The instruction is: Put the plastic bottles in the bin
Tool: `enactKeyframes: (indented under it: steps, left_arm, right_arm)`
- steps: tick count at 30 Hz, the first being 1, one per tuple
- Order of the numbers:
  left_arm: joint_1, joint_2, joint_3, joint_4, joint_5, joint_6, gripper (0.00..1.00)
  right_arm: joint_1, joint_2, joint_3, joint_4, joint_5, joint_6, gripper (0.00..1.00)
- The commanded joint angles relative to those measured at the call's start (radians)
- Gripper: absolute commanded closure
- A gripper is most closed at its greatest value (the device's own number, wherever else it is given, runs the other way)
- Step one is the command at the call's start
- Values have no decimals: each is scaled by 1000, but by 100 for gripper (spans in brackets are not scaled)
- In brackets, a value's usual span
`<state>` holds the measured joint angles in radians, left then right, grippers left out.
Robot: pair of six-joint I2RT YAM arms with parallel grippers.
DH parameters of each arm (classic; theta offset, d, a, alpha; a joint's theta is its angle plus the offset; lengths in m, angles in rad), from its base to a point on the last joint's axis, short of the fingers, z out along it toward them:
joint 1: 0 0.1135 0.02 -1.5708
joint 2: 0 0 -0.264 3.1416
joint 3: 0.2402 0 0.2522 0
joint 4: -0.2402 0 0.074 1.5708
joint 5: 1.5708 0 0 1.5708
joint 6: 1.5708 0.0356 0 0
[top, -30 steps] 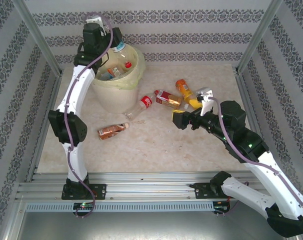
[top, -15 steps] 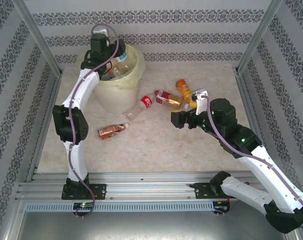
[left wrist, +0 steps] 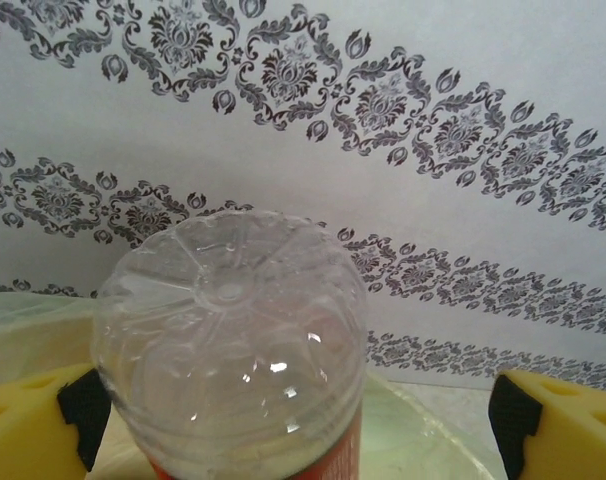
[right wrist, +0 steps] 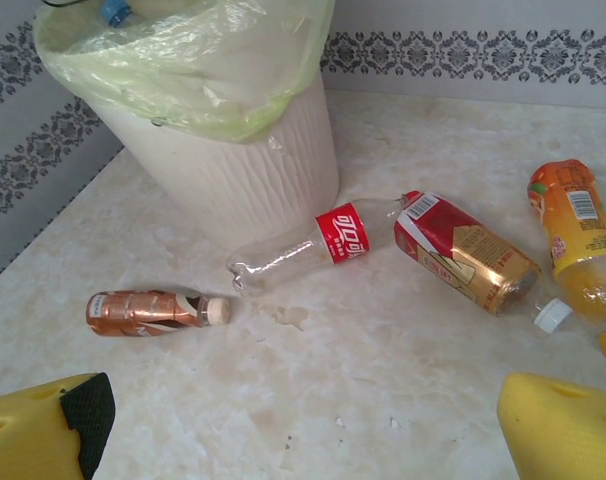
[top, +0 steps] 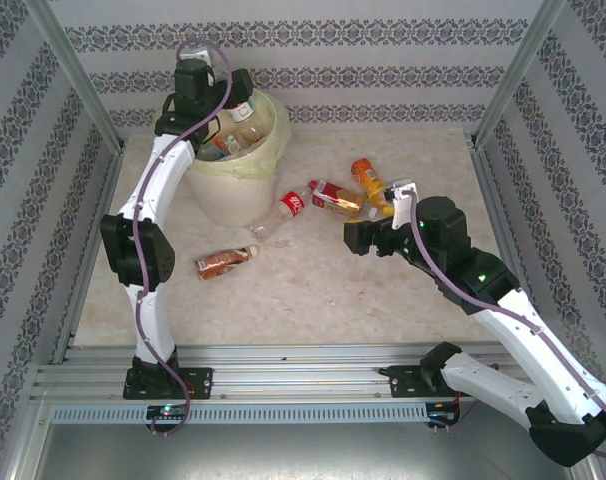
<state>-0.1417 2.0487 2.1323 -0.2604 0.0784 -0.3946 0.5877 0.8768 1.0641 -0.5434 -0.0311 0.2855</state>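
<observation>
Fingers (left wrist: pixel 28 430) of the left gripper (left wrist: pixel 293 420) stand spread, a clear bottle (left wrist: pixel 233 340) between them over the bin (top: pixel 218 195); ahead of the right gripper (right wrist: pixel 298 415), fingers likewise spread, four bottles (right wrist: pixel 313 245) lie unbinned.

left gripper (left wrist: pixel 298 430): yellow fingers, black pads. Between them: clear ridged plastic bottle (left wrist: pixel 233 340), orange-red label at bottom. Beyond: white wallpaper (left wrist: pixel 483 100), grey-black damask bands.
right gripper (right wrist: pixel 303 425): same yellow, black pad. Ahead of it: cream-white ribbed round bin (right wrist: pixel 253 170), pale yellow-green bag liner (right wrist: pixel 183 60); clear red-label bottle (right wrist: pixel 323 245); brown-label bottle (right wrist: pixel 148 310), cream cap; red-and-gold bottle (right wrist: pixel 463 255), white cap; orange bottle (right wrist: pixel 578 240); beige marbled tabletop (right wrist: pixel 383 380).
</observation>
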Motion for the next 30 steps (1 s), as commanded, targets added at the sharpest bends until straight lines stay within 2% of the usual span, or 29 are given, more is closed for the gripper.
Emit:
enactKeyframes:
  steps: [1,6,11,18,25,28,30]
  left_arm:
    - [15,-112,-15,-47,12,28,2]
    - [15,-239,-132,-73,36,41,2]
    - [14,-374,-282,-115,128,46,1]
    - [-13,-576,-580,-139,235,42,0]
    - [-88,-675,-774,-180,383,62,0]
    - [-132,-698,-837,-167,437,70,0]
    - [-164,-699,-850,-185,436,90,0]
  right_arm:
    - [-12,10,-20,-11,31,20,2]
    - [-36,40,-19,-15,17,33,2]
    - [-84,93,-14,1,-50,35,2]
    - [-182,224,30,15,-149,34,2]
    - [-267,423,104,9,-197,37,2]
    - [-283,515,133,10,-244,-47,2]
    - [-284,571,147,11,-207,-110,2]
